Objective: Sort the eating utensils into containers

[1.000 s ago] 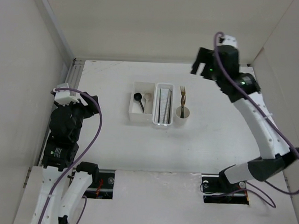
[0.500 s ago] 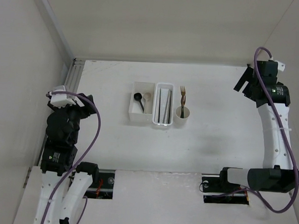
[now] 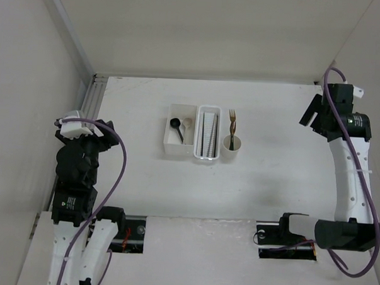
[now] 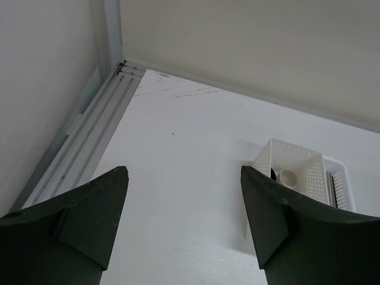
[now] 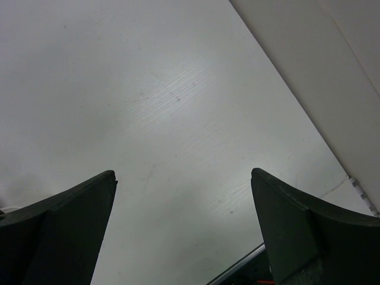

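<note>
The square white box (image 3: pixel 170 146) holds a black spoon (image 3: pixel 175 125) and a beige spoon (image 3: pixel 187 124). Beside it on the right, the narrow perforated basket (image 3: pixel 207 157) holds thin chopsticks (image 3: pixel 209 134). The round cream cup (image 3: pixel 232 145) holds a gold fork with a black handle (image 3: pixel 232 121), standing upright. My left gripper (image 3: pixel 107 129) is open and empty at the table's left side, well away from the box, which also shows in the left wrist view (image 4: pixel 297 163). My right gripper (image 3: pixel 310 113) is open and empty near the right wall.
A metal rail (image 3: pixel 93 95) runs along the table's left edge and shows in the left wrist view (image 4: pixel 89 139). White walls close in the back and both sides. The right wrist view shows bare table (image 5: pixel 166 101), its front edge and the side wall.
My right arm has swung from over the back centre to the far right wall. My left arm has drawn back slightly to the left. The utensils and containers have not moved.
</note>
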You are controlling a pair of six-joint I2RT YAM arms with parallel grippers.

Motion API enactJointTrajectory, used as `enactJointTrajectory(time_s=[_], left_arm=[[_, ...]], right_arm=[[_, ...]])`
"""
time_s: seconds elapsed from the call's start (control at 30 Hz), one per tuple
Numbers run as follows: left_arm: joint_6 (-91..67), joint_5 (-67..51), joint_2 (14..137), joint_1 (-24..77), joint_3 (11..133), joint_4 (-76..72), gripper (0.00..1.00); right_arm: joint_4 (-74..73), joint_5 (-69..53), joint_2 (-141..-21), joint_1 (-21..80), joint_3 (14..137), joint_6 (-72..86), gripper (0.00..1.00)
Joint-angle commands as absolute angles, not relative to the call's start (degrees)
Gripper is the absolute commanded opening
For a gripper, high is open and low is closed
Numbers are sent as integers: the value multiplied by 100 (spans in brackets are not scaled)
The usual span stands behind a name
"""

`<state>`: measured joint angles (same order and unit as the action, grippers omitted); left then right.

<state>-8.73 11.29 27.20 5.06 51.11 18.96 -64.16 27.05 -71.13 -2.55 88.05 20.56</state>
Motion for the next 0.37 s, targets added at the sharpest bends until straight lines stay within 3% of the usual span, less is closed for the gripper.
enactJointTrajectory(time_s=[0.0, 0.33], left_arm=[[-765, 1143, 2672, 457, 5142, 1600, 74], [-712, 1037, 2672, 404, 5142, 1600, 74]], right_arm=[[-6364, 2734, -6786, -229, 8815, 1969, 100], [-5942, 2470, -6408, -229, 8403, 1802, 100]])
